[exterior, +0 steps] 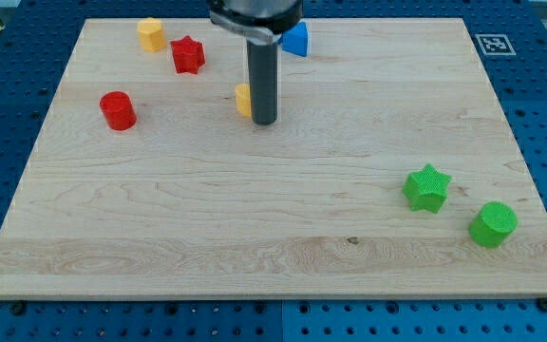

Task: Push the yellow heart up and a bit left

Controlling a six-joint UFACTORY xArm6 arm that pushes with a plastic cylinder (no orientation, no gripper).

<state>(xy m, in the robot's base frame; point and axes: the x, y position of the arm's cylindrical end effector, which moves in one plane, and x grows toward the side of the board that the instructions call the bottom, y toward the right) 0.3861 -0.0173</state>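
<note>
The yellow heart [242, 98] lies on the wooden board [273, 209] in its upper middle part, mostly hidden behind my dark rod. My tip [265, 122] rests on the board just below and to the right of the heart, close against it. Only the heart's left edge shows.
A red cylinder [118, 110] sits at the left. A red star [187, 54] and a yellow block [150, 34] lie at the top left. A blue triangle [296, 38] is at the top, partly behind the arm. A green star [426, 187] and green cylinder [493, 224] lie at the lower right.
</note>
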